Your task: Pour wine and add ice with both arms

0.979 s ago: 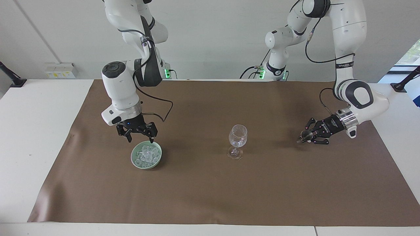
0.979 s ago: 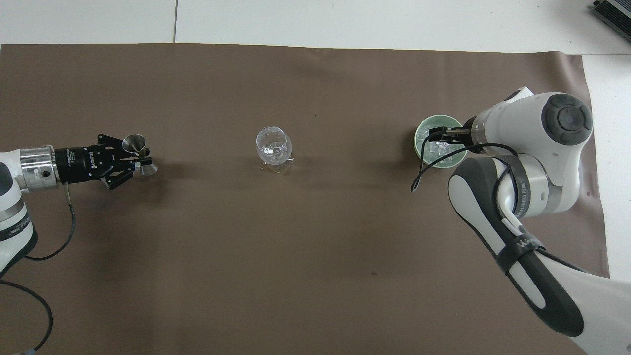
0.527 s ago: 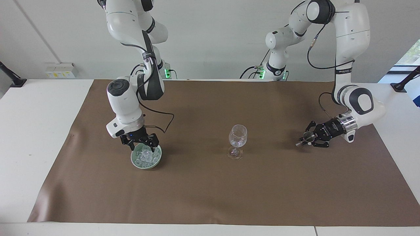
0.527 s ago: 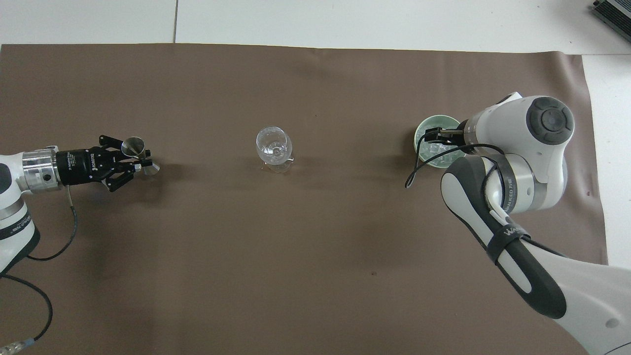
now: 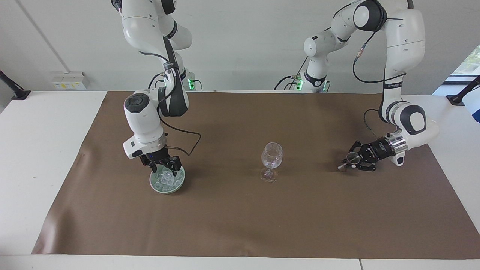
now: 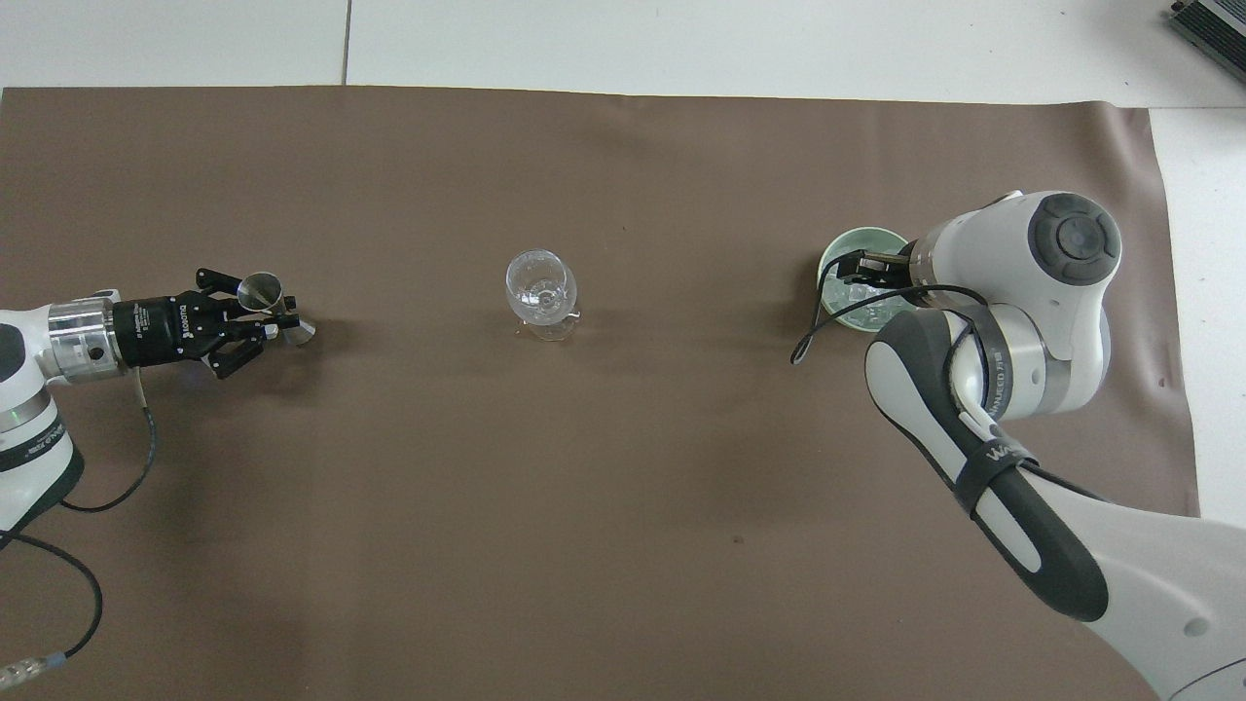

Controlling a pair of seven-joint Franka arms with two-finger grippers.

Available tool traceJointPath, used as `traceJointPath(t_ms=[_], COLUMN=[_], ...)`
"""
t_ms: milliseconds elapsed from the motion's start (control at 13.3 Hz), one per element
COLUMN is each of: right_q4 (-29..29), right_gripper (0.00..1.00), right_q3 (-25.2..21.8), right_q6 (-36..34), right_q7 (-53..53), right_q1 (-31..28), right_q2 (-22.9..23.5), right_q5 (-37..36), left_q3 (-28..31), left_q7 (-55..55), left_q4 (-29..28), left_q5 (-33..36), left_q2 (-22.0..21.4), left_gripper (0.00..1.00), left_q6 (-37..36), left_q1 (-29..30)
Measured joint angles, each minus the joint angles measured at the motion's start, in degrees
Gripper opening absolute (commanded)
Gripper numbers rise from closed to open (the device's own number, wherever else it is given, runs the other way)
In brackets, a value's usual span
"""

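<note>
A pale green bowl (image 5: 167, 189) (image 6: 862, 237) of clear ice (image 5: 167, 181) (image 6: 863, 308) stands on the brown mat toward the right arm's end. My right gripper (image 5: 164, 171) (image 6: 858, 277) points down, open, with its tips down in the ice heap. A clear stemmed glass (image 5: 272, 155) (image 6: 538, 285) stands upright mid-mat. My left gripper (image 5: 348, 162) (image 6: 274, 313) is shut on a small metal jigger (image 5: 351, 157) (image 6: 263, 289), held low over the mat toward the left arm's end, apart from the glass.
The brown mat (image 5: 240, 225) covers most of the white table (image 5: 41, 150). A black cable (image 5: 187, 137) loops from the right wrist over the mat beside the bowl. Black clamp mounts (image 5: 459, 95) sit at the table's ends.
My right gripper has come down from above the bowl into the ice. My left gripper with the jigger has hardly moved.
</note>
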Motion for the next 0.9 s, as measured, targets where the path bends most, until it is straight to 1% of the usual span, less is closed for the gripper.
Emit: traceJointPath(t_ms=[75, 151, 226, 301, 377, 452, 527, 904], right_q4=[0.0, 0.01, 0.01, 0.01, 0.01, 0.01, 0.01, 0.02], right_gripper=[0.71, 0.69, 0.65, 0.63, 0.6, 0.57, 0.56, 0.48], right_q3=[0.0, 0.0, 0.0, 0.0, 0.0, -0.01, -0.01, -0.02], right_q6=[0.0, 0.0, 0.0, 0.0, 0.0, 0.0, 0.0, 0.0], right_q7=[0.03, 0.03, 0.05, 0.05, 0.06, 0.06, 0.06, 0.06], right_q1=[0.0, 0.0, 0.0, 0.0, 0.0, -0.01, -0.01, -0.01], right_q2=[0.06, 0.06, 0.07, 0.07, 0.07, 0.07, 0.07, 0.07], right_q5=[0.0, 0.0, 0.0, 0.0, 0.0, 0.0, 0.0, 0.0], left_q3=[-0.13, -0.43, -0.57, -0.68, -0.83, -0.98, -1.02, -1.11], left_q7=[0.03, 0.07, 0.2, 0.77, 1.45, 2.07, 2.49, 4.06], left_q4=[0.05, 0.05, 0.06, 0.06, 0.06, 0.06, 0.06, 0.06], left_q5=[0.0, -0.01, -0.01, -0.01, -0.01, -0.02, -0.02, -0.05], left_q2=[0.14, 0.22, 0.3, 0.4, 0.48, 0.58, 0.7, 1.18], left_gripper=[0.0, 0.01, 0.04, 0.05, 0.1, 0.19, 0.21, 0.21], left_q6=[-0.05, -0.09, -0.1, -0.1, -0.11, -0.11, -0.12, -0.14], left_q1=[0.44, 0.87, 1.04, 1.15, 1.31, 1.49, 1.52, 1.53])
